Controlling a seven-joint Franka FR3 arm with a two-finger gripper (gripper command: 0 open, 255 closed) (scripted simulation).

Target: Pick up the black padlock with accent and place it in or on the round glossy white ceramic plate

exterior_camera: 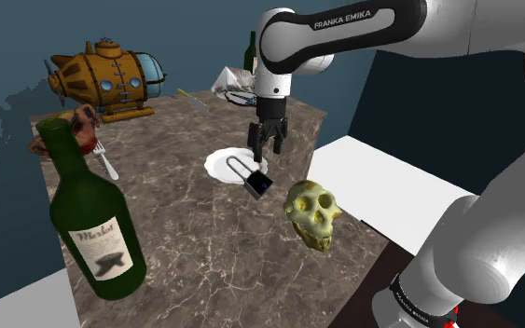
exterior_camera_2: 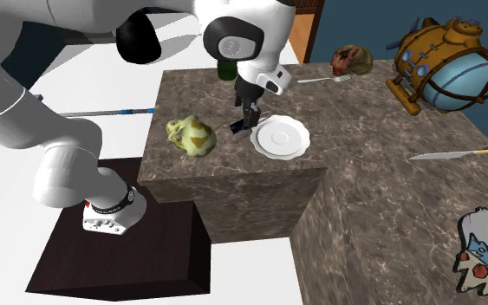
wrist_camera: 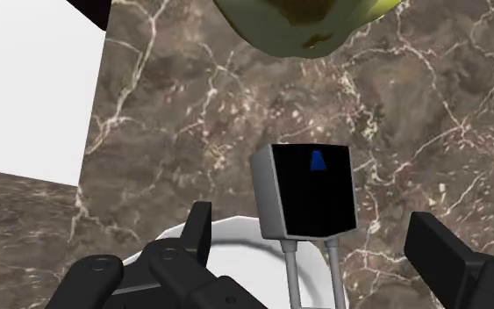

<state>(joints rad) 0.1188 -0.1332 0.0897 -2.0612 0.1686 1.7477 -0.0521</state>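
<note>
Spread apart and grasping nothing, the black two-finger gripper (wrist_camera: 311, 230) is held over the black, grey-sided padlock (wrist_camera: 313, 189) with a blue accent. The padlock is laid on the brown marble tabletop (wrist_camera: 175, 132), its silver shackle overlapping the round glossy white plate (wrist_camera: 236, 250).

The white arm (exterior_camera: 493, 233) rises, bends over and reaches down. Its black gripper (exterior_camera: 269, 138) points straight down, and its 2 fingers (wrist_camera: 199, 230) stand wide apart.
</note>
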